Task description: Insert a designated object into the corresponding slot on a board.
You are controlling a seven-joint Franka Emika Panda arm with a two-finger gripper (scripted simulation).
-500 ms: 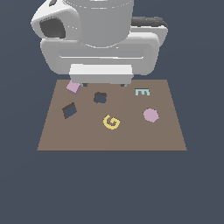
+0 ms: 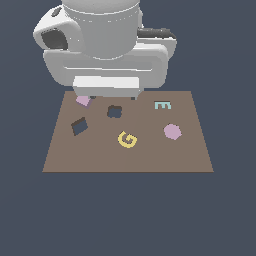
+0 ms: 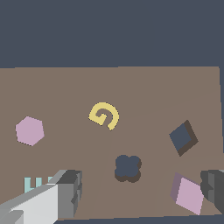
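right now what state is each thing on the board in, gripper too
gripper: open, holding nothing
lilac-pink square block: flat on the board, beside one finger, not gripped
tilted square slot: empty
lobed cross-like hole: empty
yellow G: flat on the board
pink hexagon piece: flat on the board
teal E: flat on the board
board: lying flat

A yellow letter G [image 2: 127, 139] and a teal letter E [image 2: 162, 105] lie on the board [image 2: 190, 150].

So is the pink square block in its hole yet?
Not yet. The pink square block lies on the board, and the diamond hole is empty and dark.
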